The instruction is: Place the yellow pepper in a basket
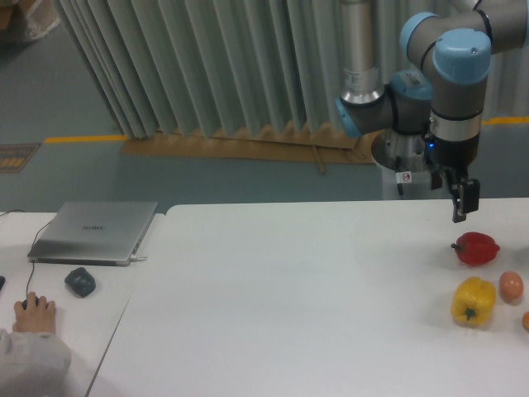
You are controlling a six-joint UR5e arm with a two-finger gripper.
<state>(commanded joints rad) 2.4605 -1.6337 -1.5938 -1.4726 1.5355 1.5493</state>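
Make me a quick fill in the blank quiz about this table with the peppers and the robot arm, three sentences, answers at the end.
1. The pepper nearest the tool is coloured ____.
2. The yellow pepper lies on the ____ table.
3. On the side desk, the laptop has its lid ____.

Missing words: red; white; closed

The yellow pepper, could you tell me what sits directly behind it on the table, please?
Behind the yellow pepper lies the red pepper, a little apart from it. The pincer hangs above the red one. The tabletop right behind the yellow pepper is bare.
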